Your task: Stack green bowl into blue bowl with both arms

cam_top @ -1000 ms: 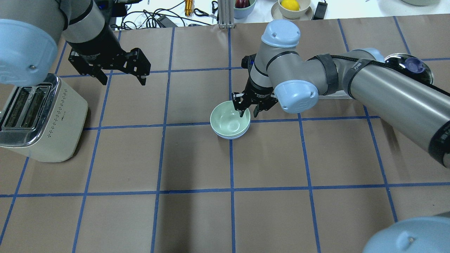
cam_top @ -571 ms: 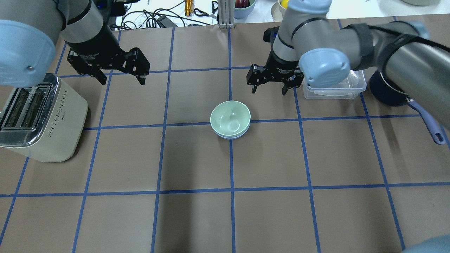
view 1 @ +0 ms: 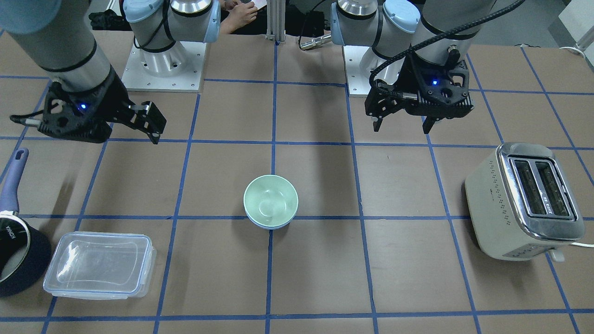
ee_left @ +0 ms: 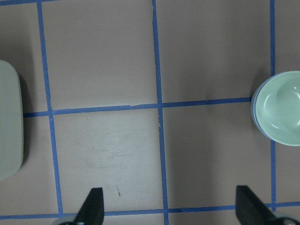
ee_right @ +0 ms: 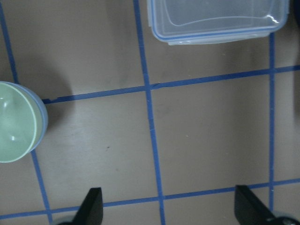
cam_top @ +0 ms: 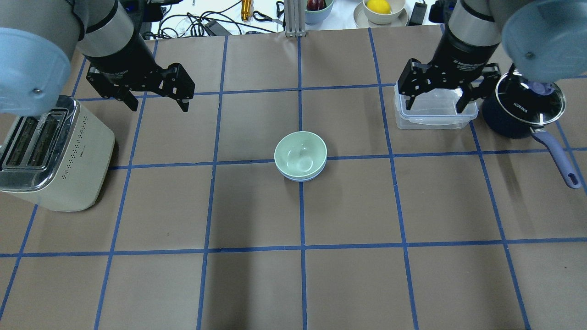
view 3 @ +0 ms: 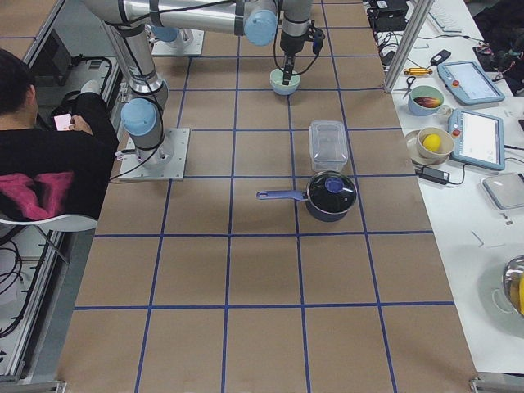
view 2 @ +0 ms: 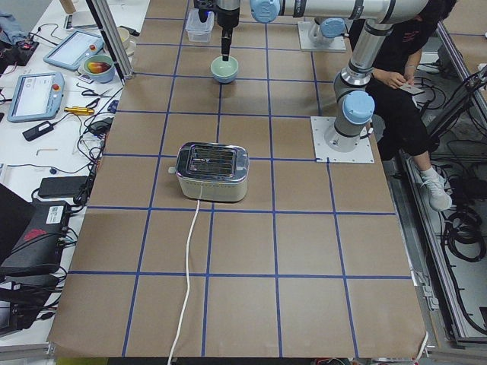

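The green bowl [cam_top: 300, 155] sits nested inside the blue bowl [cam_top: 303, 179] at the table's middle; only a thin blue rim shows under it. Both stand upright. My left gripper [cam_top: 159, 104] is open and empty, hovering far to the bowls' back left, next to the toaster. My right gripper [cam_top: 434, 108] is open and empty, hovering high over the table, short of the clear container at the back right, well away from the bowls. The left wrist view shows the green bowl [ee_left: 281, 108] at its right edge. The right wrist view shows the green bowl [ee_right: 13, 123] at its left edge.
A cream toaster [cam_top: 50, 156] stands at the left. A clear rectangular container [cam_top: 435, 117] and a dark lidded pot [cam_top: 523, 110] with a purple handle stand at the back right. Cables and dishes lie beyond the table's far edge.
My right gripper has left the green bowl's rim, risen and moved right and back, short of the clear container. The stacked bowls and my left arm have not moved.
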Tool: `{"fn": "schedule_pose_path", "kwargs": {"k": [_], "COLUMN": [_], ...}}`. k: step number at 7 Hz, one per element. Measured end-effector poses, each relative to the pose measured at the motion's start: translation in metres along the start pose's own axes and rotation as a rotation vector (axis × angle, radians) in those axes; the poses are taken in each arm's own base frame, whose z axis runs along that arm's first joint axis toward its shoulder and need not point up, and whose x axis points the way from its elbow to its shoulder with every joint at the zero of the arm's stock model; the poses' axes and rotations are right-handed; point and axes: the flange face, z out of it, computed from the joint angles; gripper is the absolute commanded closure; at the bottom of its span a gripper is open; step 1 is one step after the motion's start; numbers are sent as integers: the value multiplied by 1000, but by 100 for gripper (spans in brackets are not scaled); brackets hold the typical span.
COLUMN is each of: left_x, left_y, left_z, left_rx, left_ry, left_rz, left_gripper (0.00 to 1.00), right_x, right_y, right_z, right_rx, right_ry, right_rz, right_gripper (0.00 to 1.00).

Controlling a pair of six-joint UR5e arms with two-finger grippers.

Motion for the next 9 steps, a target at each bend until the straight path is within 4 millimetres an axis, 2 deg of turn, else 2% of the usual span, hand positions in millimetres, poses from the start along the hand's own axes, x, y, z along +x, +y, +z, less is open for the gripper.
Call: {"fn": "schedule_pose_path", "kwargs": {"k": [2,6,9], "left_x": [0,0,-1], "left_y": [0,0,-4], "left_z": [0,-1,-10], "left_rx": [-1,2,60], "left_ry": [0,0,-8], "left_rz": [0,-1,-1], "left_gripper": [0,0,0], "right_x": [6,2,3], "right_y": [20,28,31], "right_z": [-22,-31,-34], "right_rx": [11,19,25], "right_ry": [37,-1,7], "right_rz": [-4,-9,-9], "right_gripper": [0,0,0]}}
